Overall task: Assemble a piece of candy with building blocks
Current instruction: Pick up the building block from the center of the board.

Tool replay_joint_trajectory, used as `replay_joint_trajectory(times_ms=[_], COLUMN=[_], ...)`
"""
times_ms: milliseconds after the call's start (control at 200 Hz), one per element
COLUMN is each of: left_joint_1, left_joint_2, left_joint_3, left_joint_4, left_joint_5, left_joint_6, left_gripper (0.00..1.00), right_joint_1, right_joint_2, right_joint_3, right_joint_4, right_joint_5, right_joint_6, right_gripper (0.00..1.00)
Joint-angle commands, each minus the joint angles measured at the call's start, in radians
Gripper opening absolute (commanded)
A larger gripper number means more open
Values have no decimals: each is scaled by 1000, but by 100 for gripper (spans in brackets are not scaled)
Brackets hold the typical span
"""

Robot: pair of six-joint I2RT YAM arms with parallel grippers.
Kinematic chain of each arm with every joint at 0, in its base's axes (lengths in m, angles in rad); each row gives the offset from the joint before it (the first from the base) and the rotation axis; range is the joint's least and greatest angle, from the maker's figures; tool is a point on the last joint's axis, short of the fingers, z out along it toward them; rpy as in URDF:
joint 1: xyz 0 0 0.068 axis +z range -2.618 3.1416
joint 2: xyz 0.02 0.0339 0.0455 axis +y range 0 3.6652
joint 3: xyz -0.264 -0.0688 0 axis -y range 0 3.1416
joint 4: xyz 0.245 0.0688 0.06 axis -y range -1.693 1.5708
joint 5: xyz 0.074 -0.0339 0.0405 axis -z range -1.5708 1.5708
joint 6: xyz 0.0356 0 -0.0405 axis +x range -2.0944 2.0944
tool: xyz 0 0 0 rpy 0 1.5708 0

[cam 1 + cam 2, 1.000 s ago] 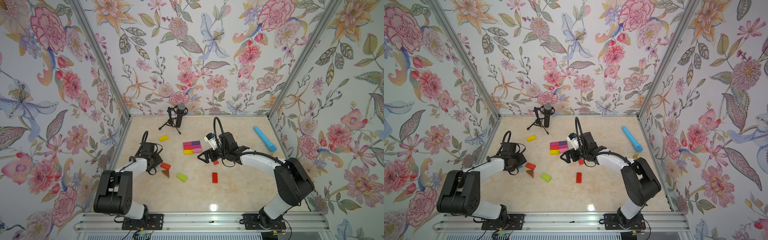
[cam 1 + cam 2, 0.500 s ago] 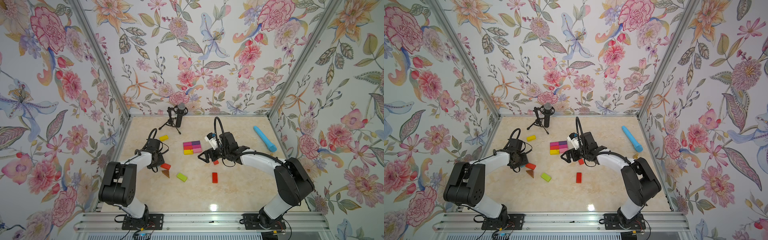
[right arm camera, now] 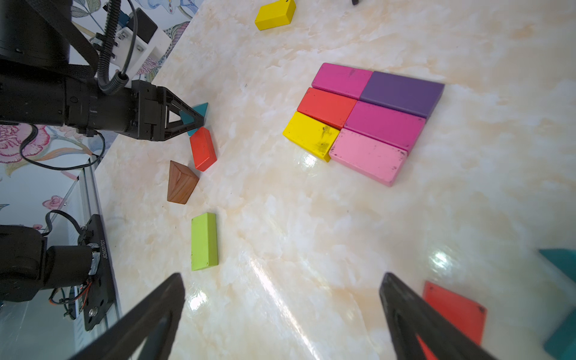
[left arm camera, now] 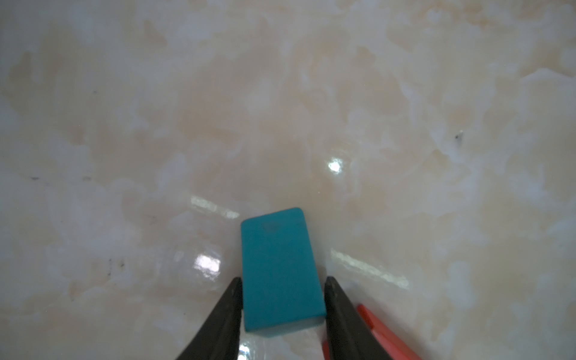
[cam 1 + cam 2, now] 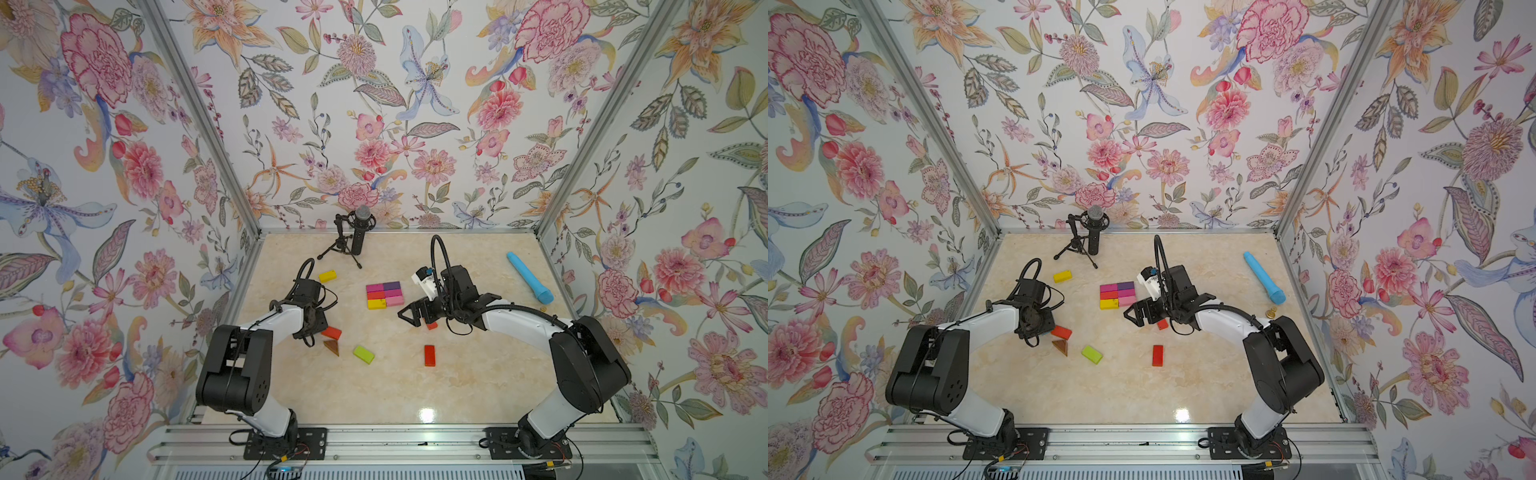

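Six flat bricks [image 5: 384, 295] in magenta, purple, red, yellow and pink lie joined in a rectangle mid-table, also in the right wrist view [image 3: 364, 121]. My left gripper [image 4: 283, 279] is down at the table to their left, its fingers pressed on both sides of a teal block [image 4: 279, 271]. The right wrist view shows this teal block [image 3: 199, 109] as a triangle. A red brick [image 5: 332, 332], a brown triangle [image 5: 331, 347] and a green brick [image 5: 363, 354] lie right beside the left gripper [image 5: 318, 328]. My right gripper [image 3: 282, 276] hangs open over bare table, right of the rectangle.
A yellow brick [image 5: 327, 275] lies near the black microphone on its tripod [image 5: 357, 232]. Another red brick [image 5: 429, 355] lies toward the front. A red brick [image 3: 452, 311] and a teal piece [image 3: 561, 258] sit by my right gripper. A light-blue stick [image 5: 530, 277] lies at the right wall.
The left arm has swung slightly toward the loose blocks and its jaws have narrowed onto the teal block. The right arm and the other blocks have not moved.
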Motion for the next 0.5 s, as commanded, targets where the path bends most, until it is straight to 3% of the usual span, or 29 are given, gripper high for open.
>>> replay_joint_trajectory(times_ms=[0, 80, 350, 495], left_joint_1=[-3, -3, -3, -3], left_joint_2=[-14, -14, -14, -117], left_joint_3=[-17, -14, 12, 49], left_joint_4=[5, 9, -17, -31], left_joint_5=[-15, -15, -10, 44], left_joint_6=[-3, -5, 0, 21], left_gripper=[46, 45, 22, 11], right_joint_1=[1, 1, 1, 3], right_joint_2=[-24, -17, 8, -2], right_joint_3=[-11, -4, 0, -5], right_joint_4=[9, 8, 6, -7], right_joint_5=[11, 12, 9, 13], right_joint_6=[6, 7, 5, 9], right_gripper=[100, 100, 100, 100])
